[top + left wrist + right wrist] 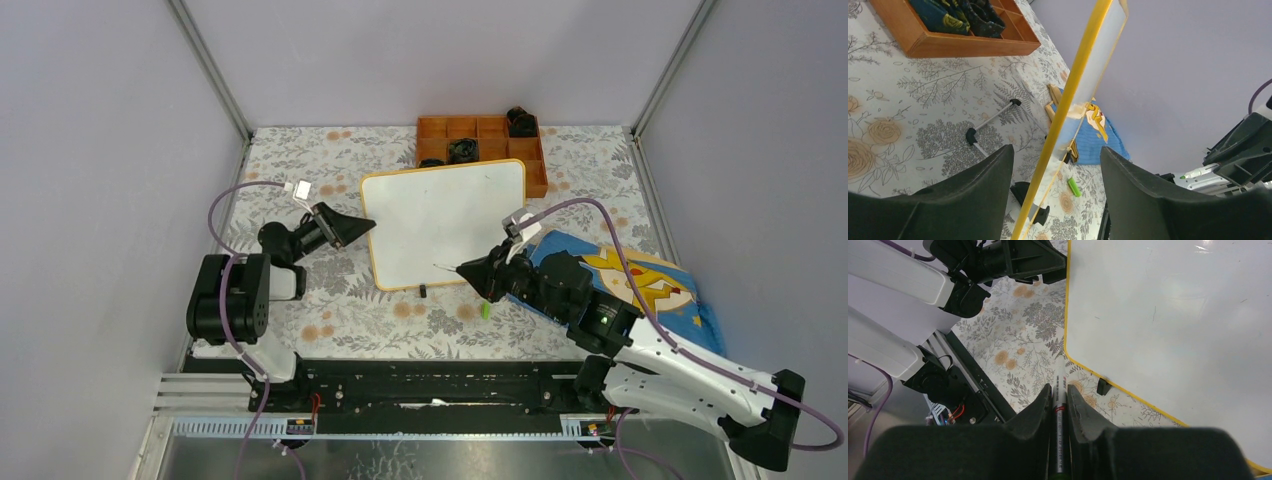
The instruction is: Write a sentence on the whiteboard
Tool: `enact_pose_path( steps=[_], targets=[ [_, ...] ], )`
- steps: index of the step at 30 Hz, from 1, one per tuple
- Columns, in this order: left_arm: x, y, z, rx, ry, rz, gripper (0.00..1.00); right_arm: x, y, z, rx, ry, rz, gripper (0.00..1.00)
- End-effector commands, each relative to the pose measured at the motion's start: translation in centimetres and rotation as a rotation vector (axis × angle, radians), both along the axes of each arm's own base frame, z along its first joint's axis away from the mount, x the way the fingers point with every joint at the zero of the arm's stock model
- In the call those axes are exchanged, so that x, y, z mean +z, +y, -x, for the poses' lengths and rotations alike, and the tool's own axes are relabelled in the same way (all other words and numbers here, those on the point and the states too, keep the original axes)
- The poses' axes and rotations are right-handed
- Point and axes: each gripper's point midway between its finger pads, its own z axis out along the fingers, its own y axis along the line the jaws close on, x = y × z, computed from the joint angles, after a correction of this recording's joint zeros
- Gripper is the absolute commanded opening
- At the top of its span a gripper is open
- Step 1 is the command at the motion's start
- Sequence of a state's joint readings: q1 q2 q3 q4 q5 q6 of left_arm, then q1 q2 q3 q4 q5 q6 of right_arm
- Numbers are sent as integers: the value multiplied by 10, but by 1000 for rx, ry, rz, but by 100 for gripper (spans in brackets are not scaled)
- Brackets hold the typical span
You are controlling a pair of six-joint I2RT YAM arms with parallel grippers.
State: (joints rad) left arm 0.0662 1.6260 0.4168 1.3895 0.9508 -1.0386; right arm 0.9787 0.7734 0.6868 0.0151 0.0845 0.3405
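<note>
The whiteboard (445, 225) lies mid-tabletop (300, 160), in front of the orange tray (480, 127). Its long axis runs left to right, the right end turned a little farther back. From above, its near right corner is hidden behind my right gripper (462, 268). My left wrist sees the board only edge-on, with the yellow frame cut off at the top. A few faint marks show on the white, but I cannot read them as words.

My left gripper (362, 226) sits at the board's left edge, jaws spread to either side of the frame with a gap on each side. My right jaws are pinching a marker (1058, 405). It lies in line with them and points left over the board's white face, tip inside the frame and clear of it. A green cap (485, 309) lies near. The blue cloth (640, 275) is mostly under my right arm.
</note>
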Motion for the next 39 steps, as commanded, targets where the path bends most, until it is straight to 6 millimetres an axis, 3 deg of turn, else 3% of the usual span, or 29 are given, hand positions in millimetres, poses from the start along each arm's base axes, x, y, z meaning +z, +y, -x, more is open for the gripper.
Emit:
enact_pose_path(
  steps=[1,9,18,29,39],
  targets=[
    [19,-3,0,-41,-125,0,68,40,9,-5,10,-59,-105,0],
    [10,-5,0,-58,-102,5,53,42,18,-7,25,-56,-110,0],
    [4,-10,3,-78,-95,-2,47,40,24,-7,39,-41,-117,0],
    [0,-9,3,-69,-97,-10,31,39,29,-8,47,-34,-117,0],
    [-9,-8,2,-56,-88,-22,25,38,33,-11,51,-38,-113,0]
  ],
)
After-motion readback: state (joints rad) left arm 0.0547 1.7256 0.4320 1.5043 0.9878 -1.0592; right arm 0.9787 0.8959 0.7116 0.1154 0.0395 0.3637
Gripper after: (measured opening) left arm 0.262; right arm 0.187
